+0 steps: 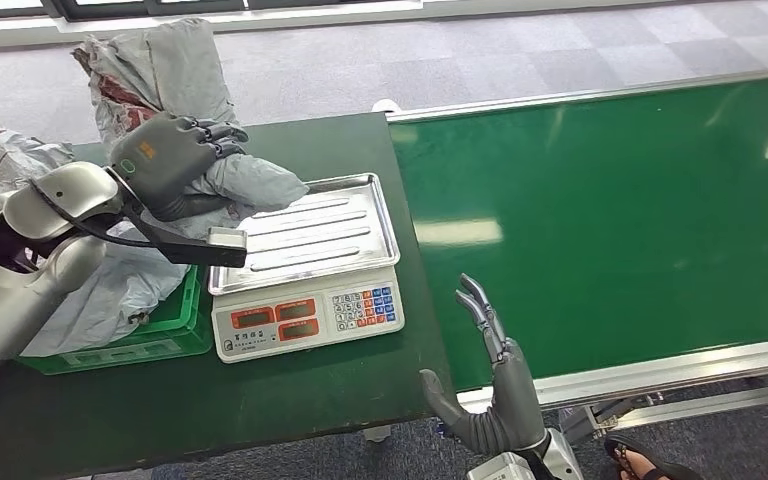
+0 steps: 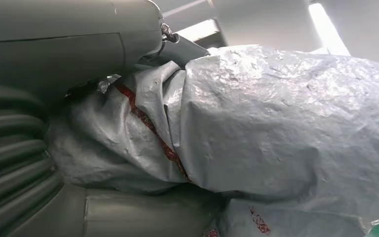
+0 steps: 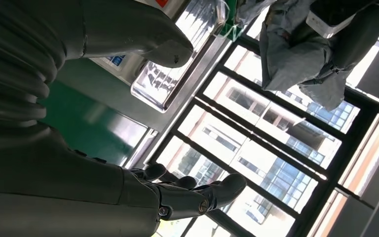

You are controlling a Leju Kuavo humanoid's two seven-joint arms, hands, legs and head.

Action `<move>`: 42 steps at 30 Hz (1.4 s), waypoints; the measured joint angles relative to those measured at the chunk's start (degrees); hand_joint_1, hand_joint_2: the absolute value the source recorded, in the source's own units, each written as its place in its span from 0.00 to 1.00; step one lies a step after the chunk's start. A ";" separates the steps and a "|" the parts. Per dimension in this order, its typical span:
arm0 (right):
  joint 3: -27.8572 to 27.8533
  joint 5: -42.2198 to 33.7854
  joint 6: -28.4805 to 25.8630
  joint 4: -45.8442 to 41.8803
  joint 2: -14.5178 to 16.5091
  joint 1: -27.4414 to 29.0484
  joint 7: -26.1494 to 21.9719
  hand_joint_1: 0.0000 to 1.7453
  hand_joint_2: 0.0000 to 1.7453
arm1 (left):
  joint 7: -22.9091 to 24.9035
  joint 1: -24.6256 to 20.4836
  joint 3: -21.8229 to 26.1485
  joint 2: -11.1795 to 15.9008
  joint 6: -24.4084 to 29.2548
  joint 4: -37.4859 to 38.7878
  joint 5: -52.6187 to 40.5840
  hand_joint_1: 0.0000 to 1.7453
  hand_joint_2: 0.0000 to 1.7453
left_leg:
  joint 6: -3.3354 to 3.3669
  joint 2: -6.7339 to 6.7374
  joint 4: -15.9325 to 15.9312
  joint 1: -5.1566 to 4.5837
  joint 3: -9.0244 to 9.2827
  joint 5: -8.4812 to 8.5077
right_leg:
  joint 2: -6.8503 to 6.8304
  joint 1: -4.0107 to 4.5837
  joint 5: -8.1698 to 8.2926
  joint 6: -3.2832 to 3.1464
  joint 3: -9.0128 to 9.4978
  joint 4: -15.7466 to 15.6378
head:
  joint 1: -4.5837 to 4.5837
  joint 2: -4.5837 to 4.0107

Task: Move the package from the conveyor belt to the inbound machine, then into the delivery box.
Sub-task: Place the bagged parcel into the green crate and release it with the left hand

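Left hand (image 1: 165,160) fingers wrapped round grey package (image 1: 250,180), held just left of scale (image 1: 305,265), above green delivery box (image 1: 120,345) w/ more grey bags inside. Best lowered fully over box before release. Right hand (image 1: 490,385) fingers spread wide, empty, right of scale.

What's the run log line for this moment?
left hand: holds grey package left of scale | right hand: open, empty | conveyor belt: bare

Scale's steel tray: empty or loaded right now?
Empty: the ribbed steel tray is bare; the grey plastic package is held beside it by the left hand.
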 joint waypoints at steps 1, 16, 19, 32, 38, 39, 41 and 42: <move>0.00 0.02 0.10 0.00 -0.01 -0.03 0.10 0.00 1.00 | 0.73 -0.32 0.07 0.28 0.28 1.35 -1.21 1.00 1.00 | 0.00 0.01 0.00 0.00 0.00 0.00 | 0.00 0.00 0.00 0.00 0.00 0.00 | 0.00 0.00; -0.10 0.68 1.50 -0.83 -0.05 0.41 1.64 0.00 1.00 | 0.95 -5.30 2.94 2.59 1.44 37.92 -3.99 1.00 1.00 | -0.11 0.20 -0.02 0.03 -0.01 0.08 | 0.19 0.03 0.04 -0.06 -0.14 0.05 | -0.01 0.00; -0.34 0.85 2.07 -1.05 -0.05 0.40 1.72 0.00 1.00 | 0.88 -4.88 3.74 2.91 2.07 42.93 -3.50 1.00 1.00 | -0.11 0.16 -0.02 0.03 -0.04 0.08 | 0.16 0.03 0.04 -0.06 -0.14 0.04 | -0.01 0.00; -0.50 0.93 2.28 -1.11 -0.05 0.40 1.72 0.00 1.00 | 0.86 -4.40 4.39 3.08 2.14 49.05 -3.33 1.00 1.00 | -0.11 0.13 -0.01 0.03 -0.06 0.08 | 0.14 0.03 0.04 -0.06 -0.14 0.04 | 0.00 0.00; -0.51 1.31 2.99 -1.11 -0.05 0.36 1.73 0.00 1.00 | 1.17 -3.09 5.32 3.10 2.23 49.81 -2.56 0.77 1.00 | -0.11 0.15 -0.02 0.03 -0.06 0.07 | 0.14 0.03 0.04 -0.06 -0.14 0.04 | 0.00 0.00; -0.51 1.42 3.19 -1.11 -0.05 0.35 1.75 0.00 1.00 | 1.19 -2.58 5.62 3.10 2.41 49.95 -2.47 0.52 1.00 | -0.11 0.15 -0.02 0.03 -0.06 0.07 | 0.14 0.03 0.04 -0.06 -0.14 0.04 | -0.01 0.00; -0.52 1.62 3.54 -1.11 -0.03 0.35 1.85 0.00 1.00 | 1.20 -1.61 6.08 3.10 2.81 50.21 -2.45 0.02 0.50 | -0.11 0.15 -0.02 0.03 -0.06 0.07 | 0.14 0.03 0.04 -0.06 -0.14 0.04 | -0.01 0.00; -0.52 1.73 3.69 -1.11 -0.01 0.34 1.89 0.00 1.00 | 1.20 -1.19 6.29 3.09 3.04 50.32 -2.53 0.00 0.25 | -0.11 0.14 -0.02 0.03 -0.06 0.07 | 0.14 0.03 0.04 -0.06 -0.14 0.03 | -0.01 0.00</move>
